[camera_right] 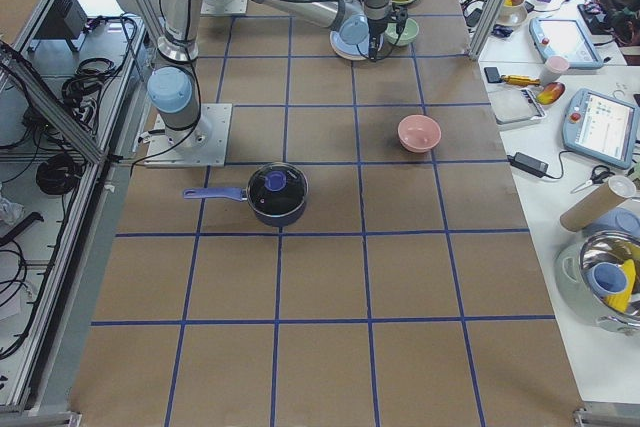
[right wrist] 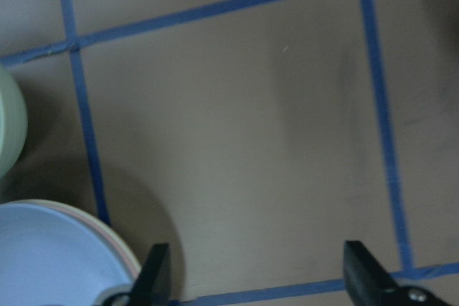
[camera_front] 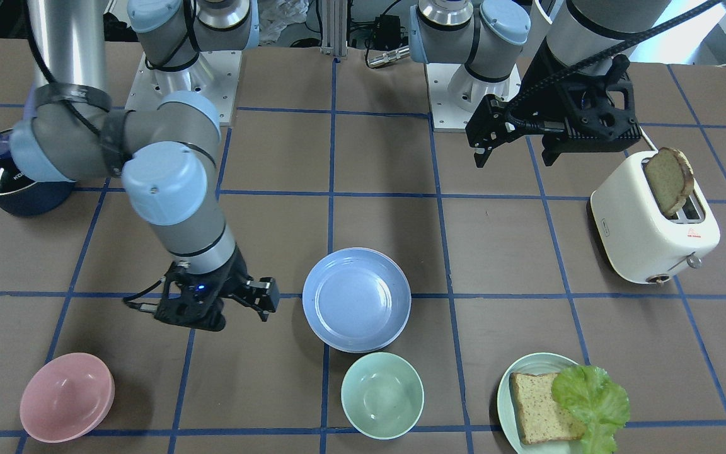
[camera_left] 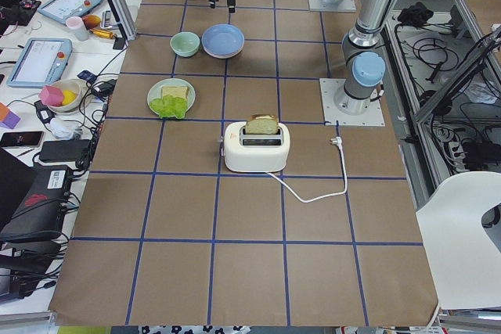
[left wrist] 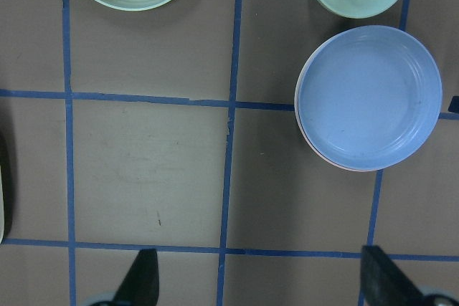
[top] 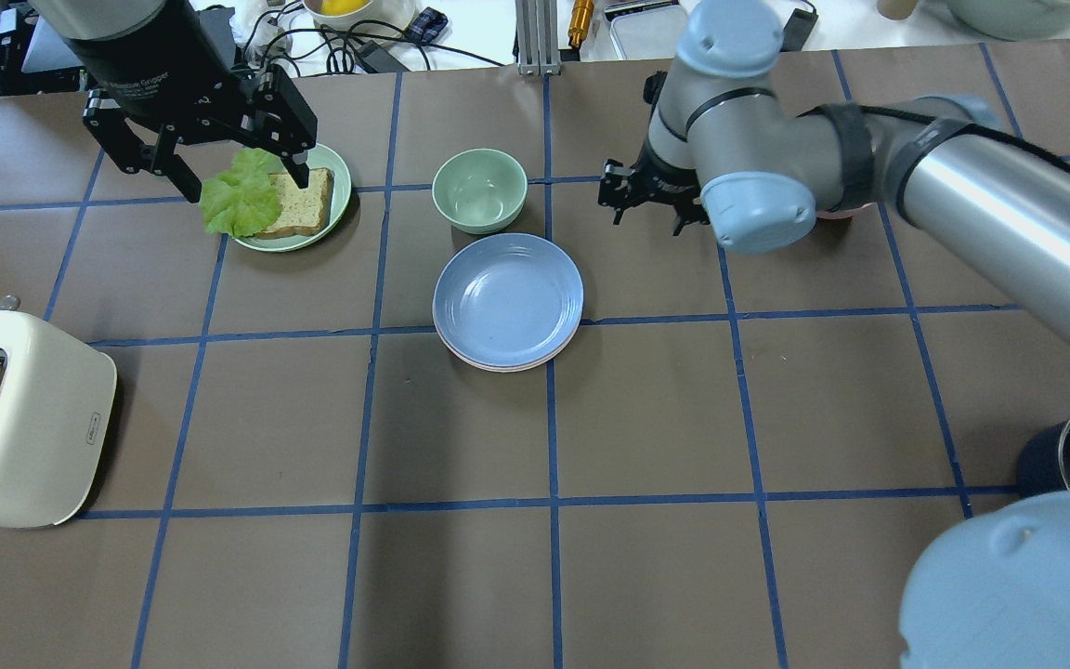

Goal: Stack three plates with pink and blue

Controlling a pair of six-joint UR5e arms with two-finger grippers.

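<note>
Closest to the right wrist lens, the right gripper (right wrist: 258,281) hangs with fingers spread and nothing between them, the stack (right wrist: 46,263) in that frame's lower left corner. Overhead, the blue plate (top: 507,297) lies on top at frame centre, the pink plate (left wrist: 315,150) showing as a rim underneath; a third I cannot make out. The left gripper (left wrist: 262,281) is released and empty. I judge this a retreat: I'd rise straight up first, keeping clear of the rim and the green bowl (top: 479,189).
</note>
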